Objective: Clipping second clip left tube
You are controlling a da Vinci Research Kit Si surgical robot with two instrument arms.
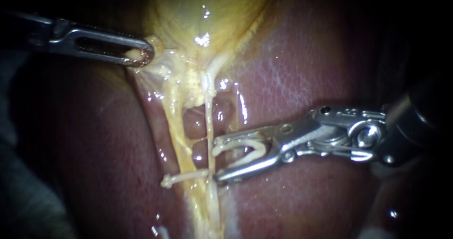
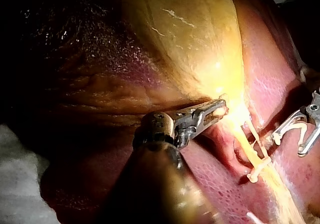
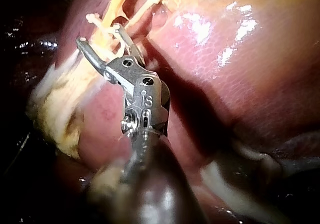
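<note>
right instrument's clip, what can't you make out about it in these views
- Endoscope view: whether the open clip held in the right instrument surrounds the left tube; depth is unclear.
- Right wrist view: its tips merge with pale strands.
- Left wrist view: the right instrument is cut off by the edge; glare hides where the left instrument grips the gallbladder.

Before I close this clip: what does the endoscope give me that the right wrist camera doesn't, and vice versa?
Endoscope only: the left instrument holding tissue at the neck of the gallbladder. Right wrist only: the right instrument from behind, and a pale strand beside its shaft. Both: the open clip it carries, at the tube, over the liver.
</note>
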